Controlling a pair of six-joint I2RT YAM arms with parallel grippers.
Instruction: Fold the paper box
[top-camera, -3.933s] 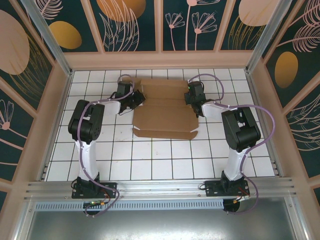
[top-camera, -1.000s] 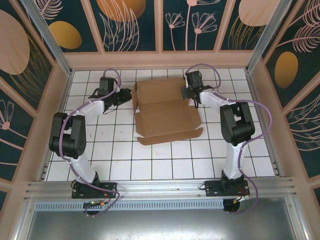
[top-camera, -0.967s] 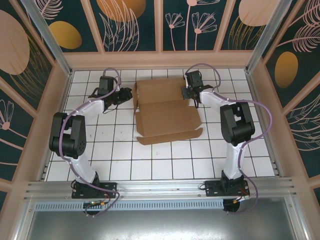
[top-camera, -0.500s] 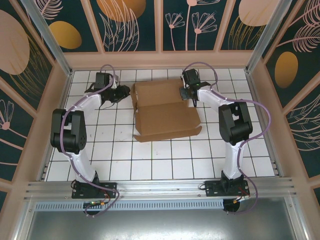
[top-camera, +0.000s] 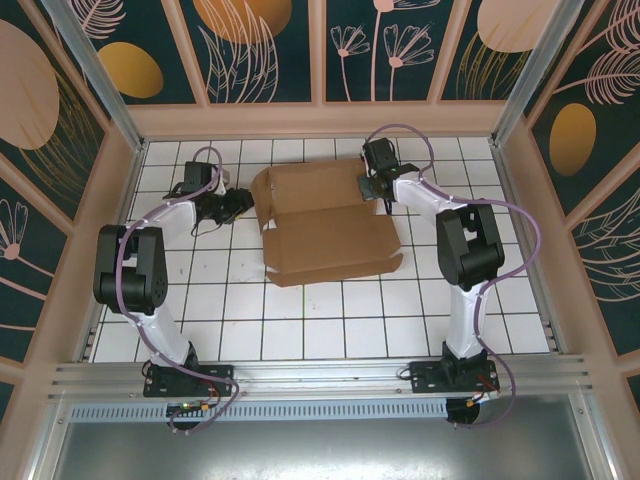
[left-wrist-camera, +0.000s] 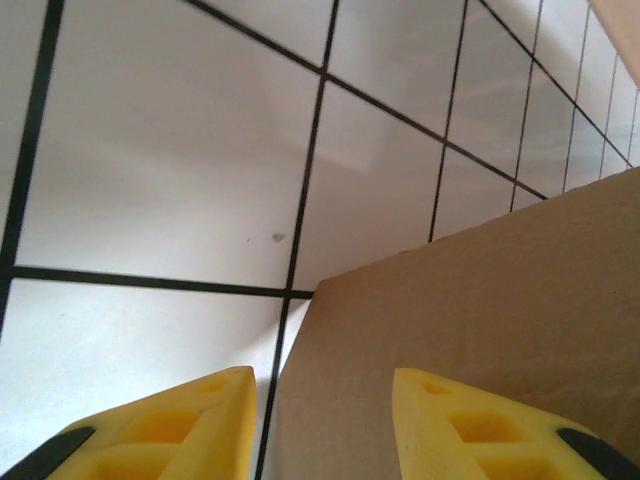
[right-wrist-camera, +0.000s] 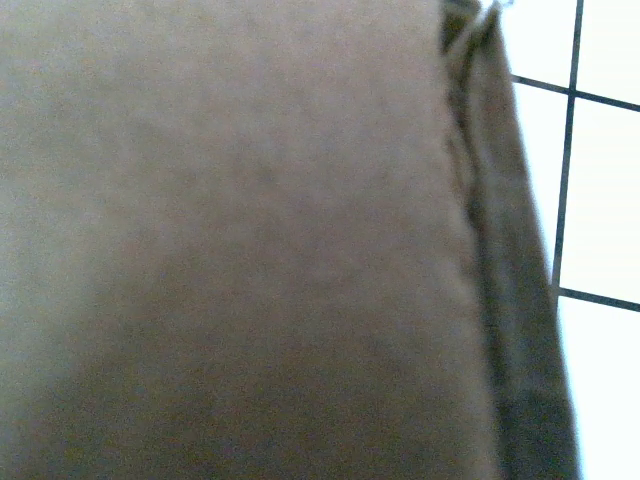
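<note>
Box (top-camera: 325, 225) on surface (top-camera: 300, 320), far half. Left fingers (left-wrist-camera: 180, 420) half open, empty, beside its left edge; right fingers (top-camera: 372, 190) closed at far right corner. Best: pinch left edge squarely before lifting

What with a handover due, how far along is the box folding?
Early. The brown corrugated cardboard sheet lies creased and partly folded, not yet a closed box. In hand: the right gripper is shut at its far right edge; the open left gripper faces its left edge. Walls and flaps remain.
</note>
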